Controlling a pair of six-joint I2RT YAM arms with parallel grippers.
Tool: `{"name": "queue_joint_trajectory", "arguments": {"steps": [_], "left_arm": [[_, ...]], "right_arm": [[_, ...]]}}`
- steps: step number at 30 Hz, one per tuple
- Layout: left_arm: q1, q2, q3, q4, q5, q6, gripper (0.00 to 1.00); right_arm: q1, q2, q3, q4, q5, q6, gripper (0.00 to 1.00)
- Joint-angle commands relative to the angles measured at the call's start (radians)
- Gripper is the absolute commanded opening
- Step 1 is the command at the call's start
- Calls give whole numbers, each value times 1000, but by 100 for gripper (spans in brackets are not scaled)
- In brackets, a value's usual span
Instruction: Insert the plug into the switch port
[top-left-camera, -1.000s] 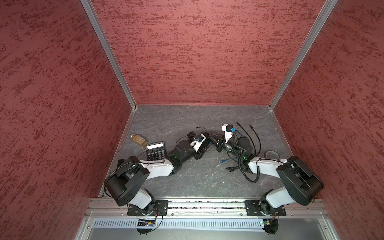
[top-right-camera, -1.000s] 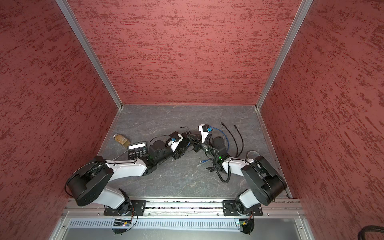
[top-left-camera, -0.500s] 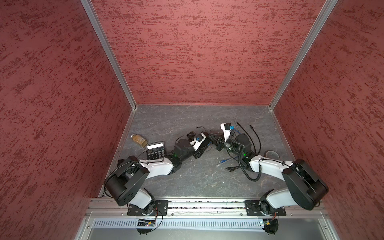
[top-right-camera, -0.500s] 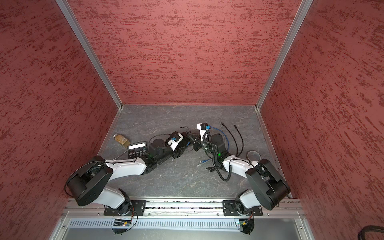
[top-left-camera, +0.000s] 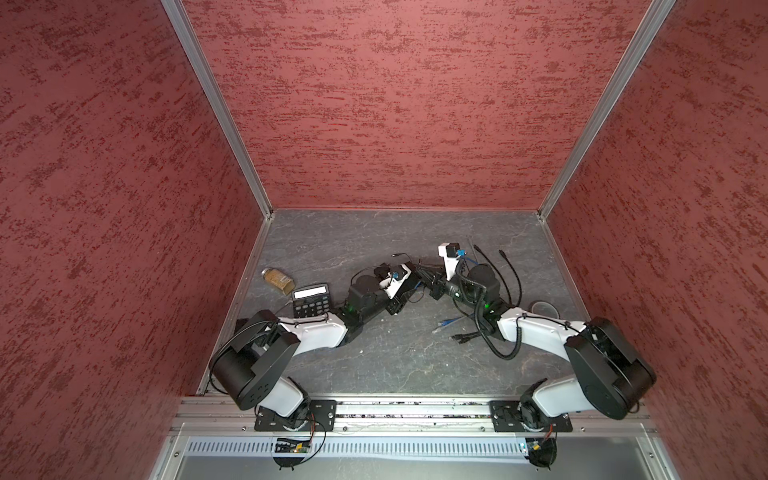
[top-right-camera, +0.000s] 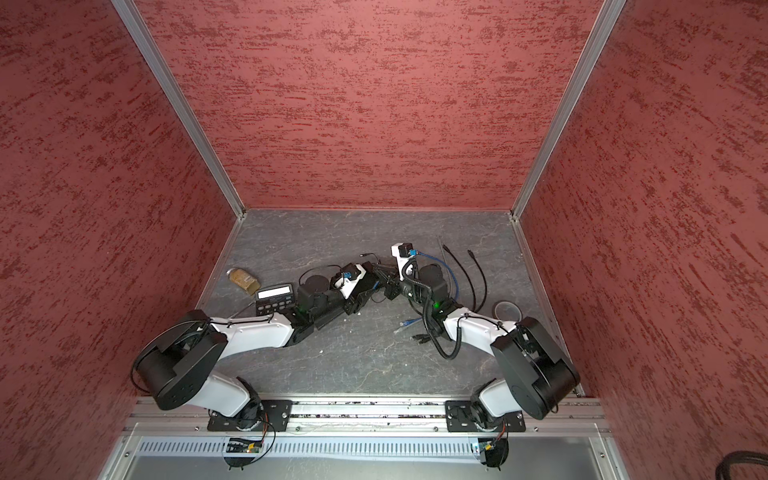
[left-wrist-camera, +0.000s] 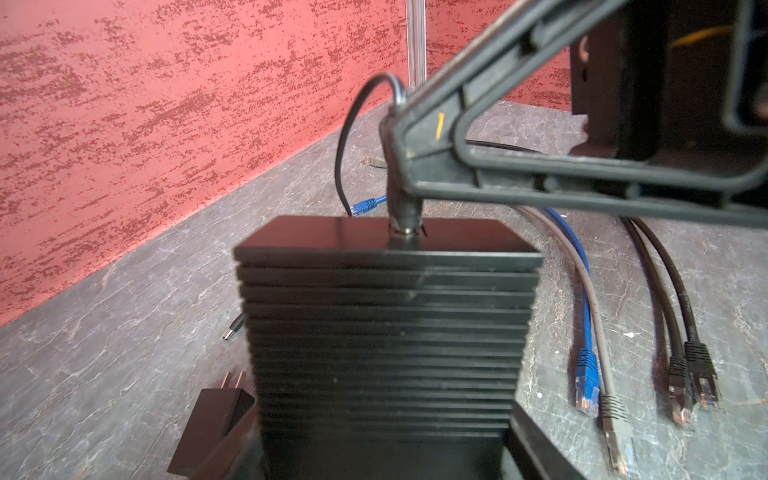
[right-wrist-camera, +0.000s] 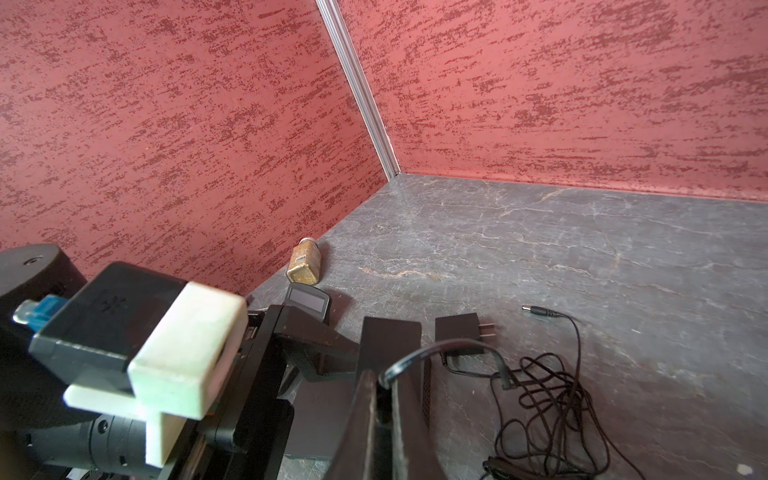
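Observation:
The switch (left-wrist-camera: 386, 332) is a black ribbed box, and my left gripper (left-wrist-camera: 382, 424) is shut on it, with a jaw on each long side. The plug (left-wrist-camera: 402, 212), a black barrel plug on a thin black cable, stands on the switch's end face where the port is. How deep it sits I cannot tell. My right gripper (left-wrist-camera: 401, 166) is shut on the plug from above. In the right wrist view its fingers (right-wrist-camera: 365, 399) are pressed together and the cable loops out between them. In both top views the two grippers (top-left-camera: 409, 286) (top-right-camera: 384, 286) meet mid-table.
A black power adapter (right-wrist-camera: 459, 332), a loose barrel plug (right-wrist-camera: 536, 310) and tangled cable (right-wrist-camera: 548, 399) lie beside the switch. Blue, grey and black network cables (left-wrist-camera: 586, 374) lie on the right. A calculator (top-left-camera: 311, 301) and spice jar (top-left-camera: 278, 279) sit at the left wall, a tape roll (top-left-camera: 544, 308) at the right.
My right arm has shifted slightly toward the switch, keeping the plug in its grip. The left arm and the switch have stayed put.

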Motion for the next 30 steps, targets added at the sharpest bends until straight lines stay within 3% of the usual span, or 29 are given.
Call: {"name": "queue_joint_trajectory", "arguments": {"steps": [1, 13, 19, 30], "left_arm": [[-21, -62, 167, 515, 118, 18, 38], [-15, -80, 145, 488, 119, 16, 38], [-48, -122, 85, 273, 71, 52, 37], [-79, -150, 1, 149, -10, 56, 37]], "right_arm": [[80, 110, -60, -415, -131, -25, 0], [98, 113, -57, -401, -110, -17, 0], [98, 55, -32, -383, -16, 26, 0], [97, -5, 53, -448, 129, 86, 6]]}}
